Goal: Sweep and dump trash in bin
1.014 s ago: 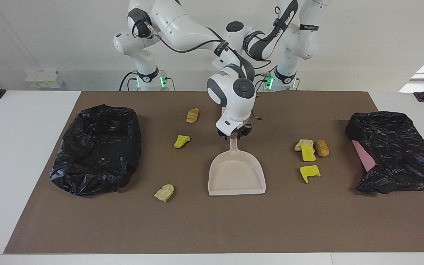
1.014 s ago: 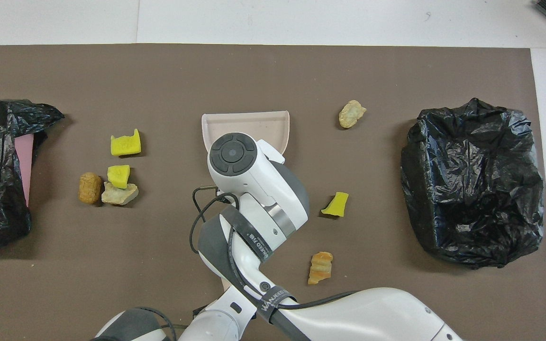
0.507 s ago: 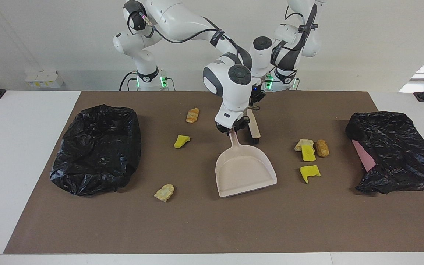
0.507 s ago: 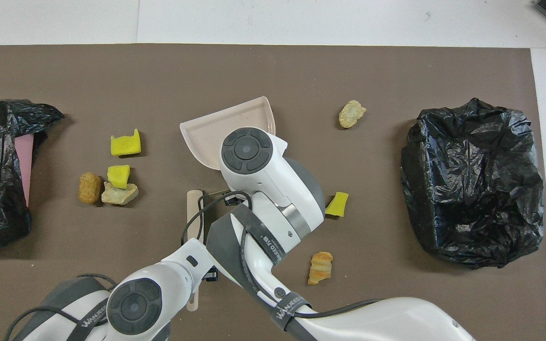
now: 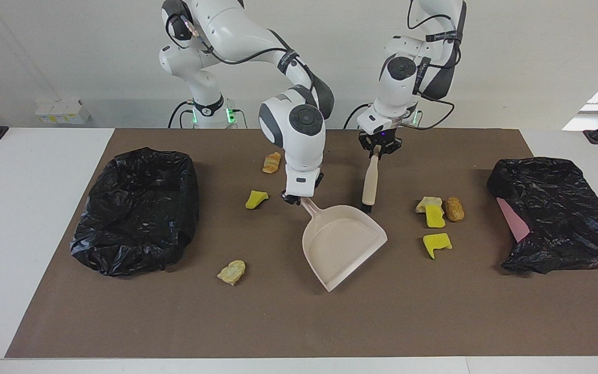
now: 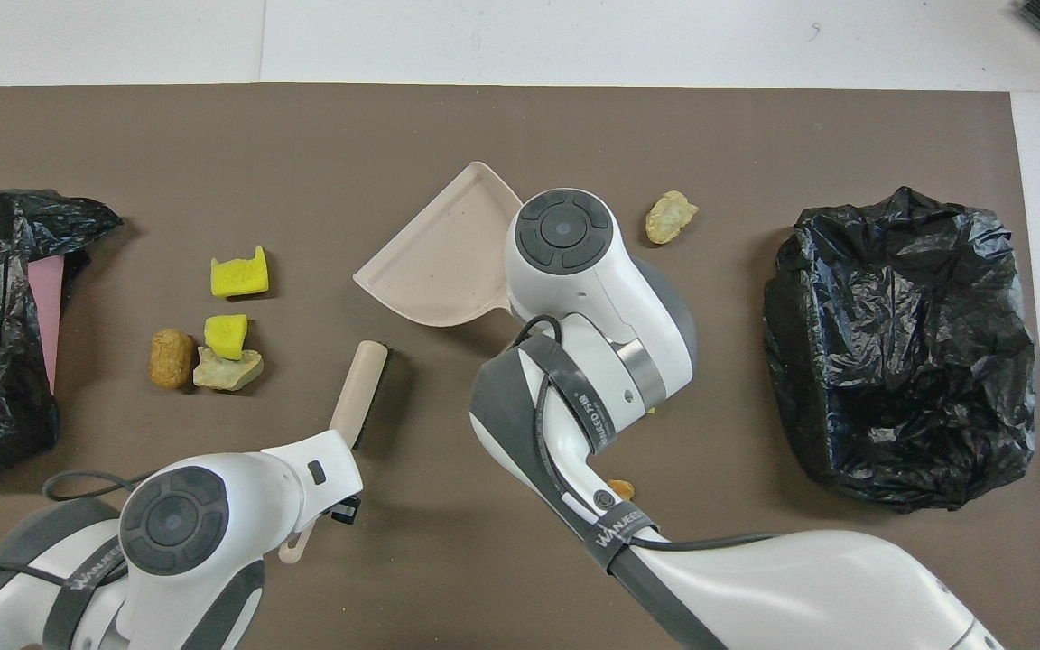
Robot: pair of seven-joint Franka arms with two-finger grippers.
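Observation:
My right gripper (image 5: 299,198) is shut on the handle of the beige dustpan (image 5: 343,244), also in the overhead view (image 6: 434,271). The pan's mouth faces away from the robots and toward the left arm's end. My left gripper (image 5: 378,149) is shut on the handle of a beige brush (image 5: 369,179), also in the overhead view (image 6: 359,393); the brush is held about level beside the pan. Trash on the mat: two yellow chunks (image 5: 437,244) (image 5: 435,217), a beige lump (image 5: 428,201) and a brown lump (image 5: 454,209) toward the left arm's end. A yellow chunk (image 5: 256,199), an orange lump (image 5: 271,162) and a tan lump (image 5: 232,271) lie toward the right arm's end.
A bin lined with a black bag (image 5: 138,208) stands open at the right arm's end of the brown mat (image 5: 299,322). A second black bag with a pink edge (image 5: 553,213) lies at the left arm's end.
My right gripper has swung toward the right arm's end and turned the dustpan's mouth toward the left arm's end. My left arm has moved out with the brush toward the left arm's end.

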